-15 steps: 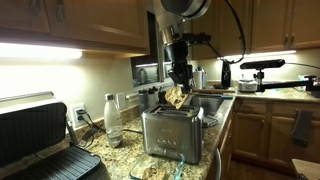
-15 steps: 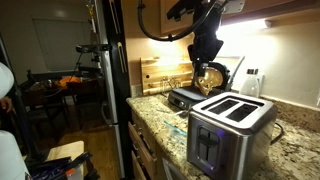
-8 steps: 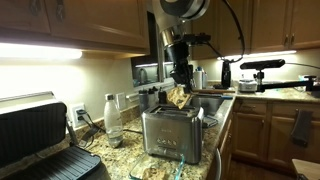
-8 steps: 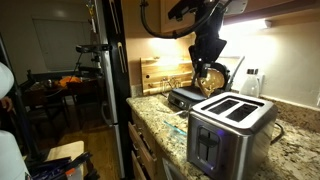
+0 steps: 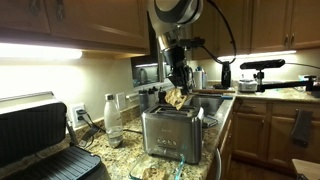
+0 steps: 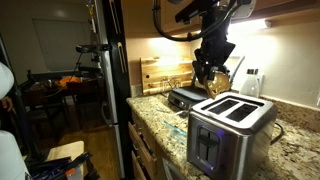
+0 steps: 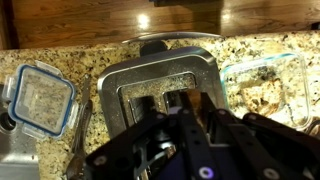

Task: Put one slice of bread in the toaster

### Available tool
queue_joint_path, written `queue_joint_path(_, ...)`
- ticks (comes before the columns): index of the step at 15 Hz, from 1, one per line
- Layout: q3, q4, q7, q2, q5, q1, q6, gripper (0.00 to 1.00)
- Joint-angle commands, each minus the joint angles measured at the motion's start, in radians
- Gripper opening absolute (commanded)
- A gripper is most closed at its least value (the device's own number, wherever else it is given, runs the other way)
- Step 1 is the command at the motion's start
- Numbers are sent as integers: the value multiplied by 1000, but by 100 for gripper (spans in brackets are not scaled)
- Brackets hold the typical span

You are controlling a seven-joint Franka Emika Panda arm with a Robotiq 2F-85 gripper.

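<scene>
While gripped, the slice of bread (image 5: pixel 177 97) hangs above the toaster (image 5: pixel 172 133).

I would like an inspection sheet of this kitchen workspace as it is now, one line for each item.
Surface: granite countertop, speckled and crowded.
Job's things: toaster upright, slots facing up; slice of bread held above it, not yet in a slot.
Clutter: black grill press, open; clear bottle; loose clear lid and glass container on either side of the toaster.
Grippers: tool shut on the bread.
Cables: black cable looping off the arm; plug in wall outlet.
Surroundings: wooden cabinets.
</scene>
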State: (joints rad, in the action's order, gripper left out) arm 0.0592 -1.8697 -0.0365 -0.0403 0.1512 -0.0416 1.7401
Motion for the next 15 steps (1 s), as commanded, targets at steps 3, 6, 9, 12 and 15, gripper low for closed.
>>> queue_joint_path(3,5,53,38,-43,29,-8,-48,3)
queue_joint_path(6,8,65,52,-59,53,-9,-53,3)
queue_joint_path(9,9,76,61,-74,75,-7,-65,3)
queue_joint_path(12,7,87,63,-85,77,-6,-72,3)
queue_joint_path(15,7,95,65,-93,67,-6,-73,3)
